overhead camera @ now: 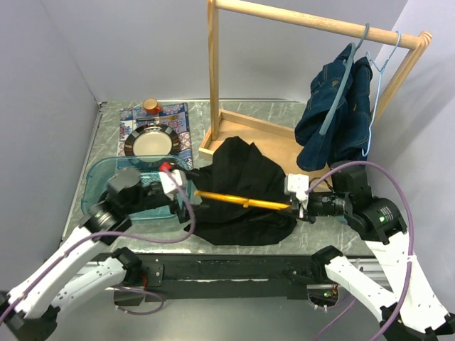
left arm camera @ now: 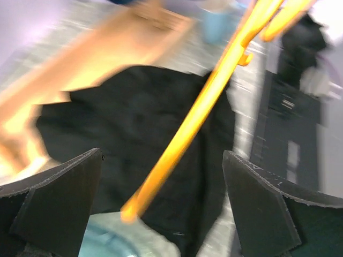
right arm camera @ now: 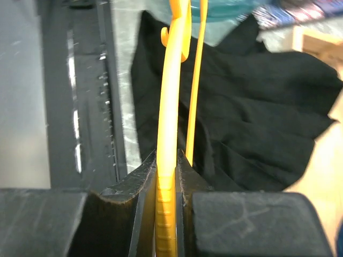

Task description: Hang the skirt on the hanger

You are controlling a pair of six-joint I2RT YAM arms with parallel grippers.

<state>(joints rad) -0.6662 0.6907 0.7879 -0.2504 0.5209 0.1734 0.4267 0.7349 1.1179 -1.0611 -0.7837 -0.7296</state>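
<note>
Gripping one end of the hanger [overhead camera: 242, 202], your right hand [overhead camera: 297, 206] is clamped shut on it and holds it out over the black skirt [overhead camera: 245, 174]. The skirt lies crumpled on the tabletop [overhead camera: 277, 114], just in front of the wooden rack [overhead camera: 213, 85]. Your left hand [overhead camera: 179, 187] is spread wide and holds nothing. The hanger's free end shows between its fingers [left arm camera: 59, 203].
</note>
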